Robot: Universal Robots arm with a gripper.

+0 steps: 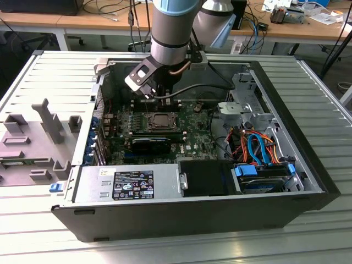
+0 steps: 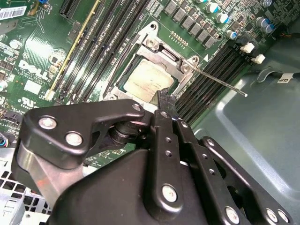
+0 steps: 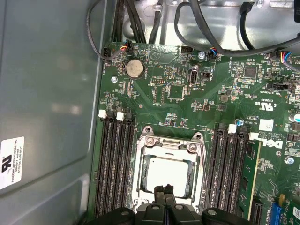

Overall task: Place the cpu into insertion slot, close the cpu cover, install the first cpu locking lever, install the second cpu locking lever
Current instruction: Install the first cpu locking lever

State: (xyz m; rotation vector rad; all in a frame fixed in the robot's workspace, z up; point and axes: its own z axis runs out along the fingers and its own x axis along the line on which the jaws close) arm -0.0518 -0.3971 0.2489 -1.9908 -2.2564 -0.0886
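Hovering low inside the open computer case, the gripper is seen with its fingers pressed together and nothing visibly caught between them, its tip poised at one edge of the insertion slot. The cpu is already seated flat in that slot, and its pale metal top is framed by the cpu cover, which appears to be lowered over it. One thin locking lever is shown in the second wrist view standing free, angled out past the memory slots. The chip is judged light, stiff and fragile, best taken by its edges. The lever is judged a springy wire, best caught near its end. Within the case, the green motherboard is laid across the floor, a power supply is set along the near wall, and a drive with blue and orange cables is housed at the exterior view's right.
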